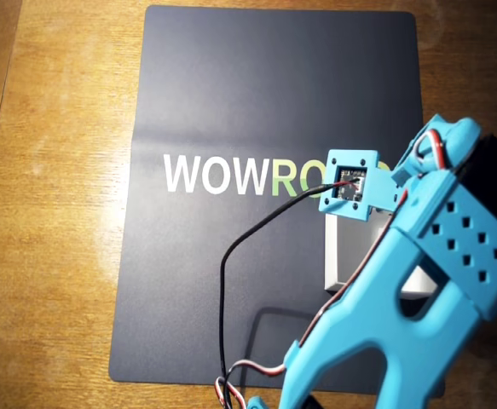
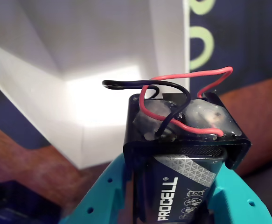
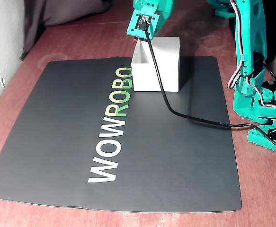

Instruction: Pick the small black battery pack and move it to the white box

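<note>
A dark mat (image 3: 175, 156) printed with large white and green letters (image 3: 113, 127) is spread over the wooden tabletop (image 3: 81, 40), and in the fixed view its left half is seen bare. Toward the far edge of the tabletop, at the mat's far side, a white box (image 3: 157, 71) is seen standing with its top open. In the wrist view the battery pack (image 2: 184, 154) is seen pinched between the two teal fingers (image 2: 105, 193), held upright with its red wire (image 2: 191, 74) and black wire (image 2: 126, 84) looped over its top; the box's bright inside (image 2: 98, 93) is seen just behind and below it, so the pack is held over the opening, not resting inside. A black cable (image 3: 175, 108) is trailed across the mat from the camera mount (image 3: 145, 21) above the box to the arm's base (image 3: 263, 106), which is fixed near the right edge of the tabletop in the fixed view.
</note>
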You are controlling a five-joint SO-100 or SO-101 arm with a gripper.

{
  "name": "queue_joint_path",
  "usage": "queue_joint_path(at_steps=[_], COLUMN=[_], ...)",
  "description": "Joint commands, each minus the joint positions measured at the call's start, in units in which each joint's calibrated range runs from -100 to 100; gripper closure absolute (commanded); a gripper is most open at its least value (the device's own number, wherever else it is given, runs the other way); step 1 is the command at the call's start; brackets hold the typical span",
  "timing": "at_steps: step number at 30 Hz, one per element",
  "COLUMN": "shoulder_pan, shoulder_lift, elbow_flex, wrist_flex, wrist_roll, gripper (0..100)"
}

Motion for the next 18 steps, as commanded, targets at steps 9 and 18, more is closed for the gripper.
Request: queue_joint_path(at_steps=[9, 18], shoulder_pan=[2.0, 4.7], shoulder_lift=[1.5, 2.4], elbow_flex=[5.4, 8.2], wrist_flex=[-0.1, -0.8], wrist_roll=[1.8, 1.9], gripper=[94, 94])
